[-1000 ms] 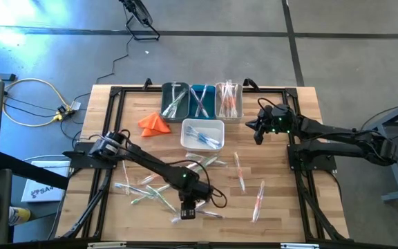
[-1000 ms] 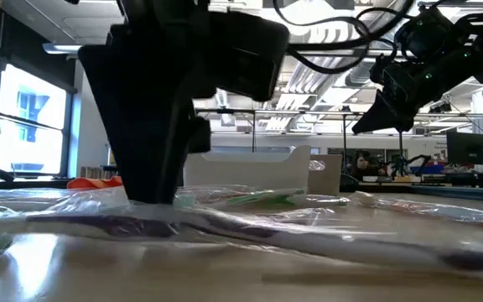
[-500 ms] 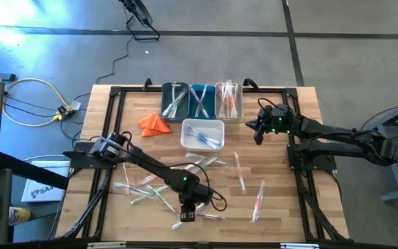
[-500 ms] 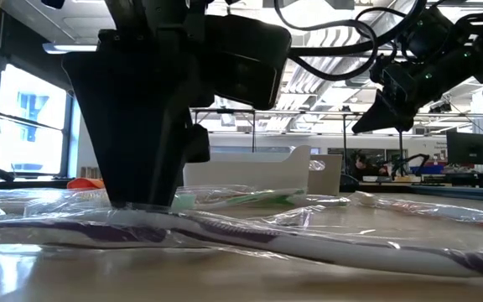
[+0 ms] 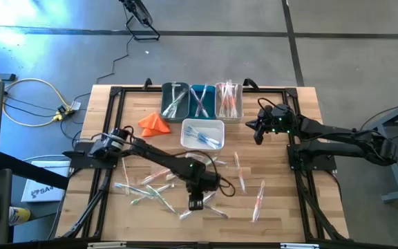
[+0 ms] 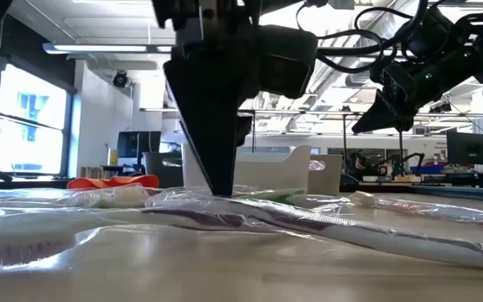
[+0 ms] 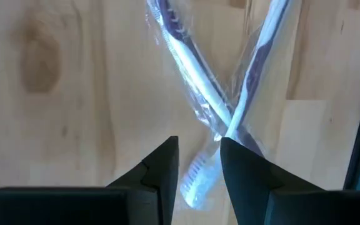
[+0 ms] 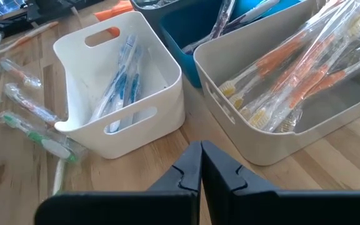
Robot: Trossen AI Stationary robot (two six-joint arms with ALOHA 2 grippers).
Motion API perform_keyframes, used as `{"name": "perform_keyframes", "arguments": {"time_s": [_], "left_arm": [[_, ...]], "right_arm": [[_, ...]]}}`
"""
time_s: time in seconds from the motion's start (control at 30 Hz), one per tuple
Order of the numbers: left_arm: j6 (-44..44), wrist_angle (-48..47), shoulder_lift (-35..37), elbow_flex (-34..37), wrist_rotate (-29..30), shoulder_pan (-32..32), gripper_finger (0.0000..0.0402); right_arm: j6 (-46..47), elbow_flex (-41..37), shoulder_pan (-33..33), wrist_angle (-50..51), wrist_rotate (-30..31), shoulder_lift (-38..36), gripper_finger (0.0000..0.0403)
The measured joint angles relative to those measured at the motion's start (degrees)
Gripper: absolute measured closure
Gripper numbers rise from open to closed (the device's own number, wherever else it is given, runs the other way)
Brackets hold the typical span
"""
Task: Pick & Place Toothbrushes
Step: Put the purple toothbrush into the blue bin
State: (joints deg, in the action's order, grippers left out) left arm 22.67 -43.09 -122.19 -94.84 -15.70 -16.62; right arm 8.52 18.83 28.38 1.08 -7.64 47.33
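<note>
Landmark: the white bin [image 5: 202,134] at the tabletop's middle; every place below is given from it

Left claw [image 5: 195,203]: well on the near side of the white bin, pointing down over the loose scatter; its fingers [image 7: 161,175] stand parted on either side of the bristle end of a purple-handled toothbrush [image 7: 183,47], which lies crossed with a second wrapped one; I judge it is lined up for a pinch, nothing gripped yet

Why there: the crossing point gives 2 stacked wrappers, so the head end, lying free, looks the easier place to take hold

Right claw [image 5: 258,135]: to the right of the white bin, raised off the wood, clenched on nothing, waiting

Toothbrushes [image 5: 159,191]: many lie loose on the near side of the white bin, some near its right; others sit sorted in bins

Sorting logic: blue handles in the white bin, orange ones in the grey-beige bin [image 5: 228,101] behind it, suggesting colour decides the place

Materials: crinkled glossy clear wrappers, likely slippery; thin rigid plastic handles; pale wood-grain tabletop [image 5: 289,207]; smooth rounded plastic bins with handle slots

Other: an orange folded cloth [image 5: 155,123] lies left of the white bin
</note>
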Motion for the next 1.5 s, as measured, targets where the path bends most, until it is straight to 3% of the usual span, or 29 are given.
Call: {"name": "perform_keyframes", "arguments": {"time_s": [0.27,0.5,0.7,0.93,1.13,1.5], "left_arm": [[-1.9,-9.0,0.0,-6.9,-0.4,2.6,0.0285],[-1.9,-4.8,0.1,-12.2,-0.5,1.1,0.0285],[-5.1,2.3,0.2,-12.4,3.8,-2.1,0.0285],[-8.3,2.8,-0.9,-12.2,13.0,-5.3,0.0285],[-9.4,3.0,-2.8,-12.1,15.5,-6.8,0.0284],[-10.4,2.6,-5.4,-12.2,15.0,-6.3,0.0284]], "right_arm": [[-1.0,0.0,0.0,0.1,0.0,0.0,0.0401],[-1.1,0.0,0.0,0.3,0.0,0.0,0.0401],[-1.3,0.0,0.0,0.8,0.0,0.0,0.0401],[-1.3,0.0,0.0,1.1,0.0,0.0,0.0401],[-1.3,0.0,0.0,1.1,0.0,0.0,0.0401],[-1.3,0.0,0.0,1.6,0.0,0.0,0.0401]]}}
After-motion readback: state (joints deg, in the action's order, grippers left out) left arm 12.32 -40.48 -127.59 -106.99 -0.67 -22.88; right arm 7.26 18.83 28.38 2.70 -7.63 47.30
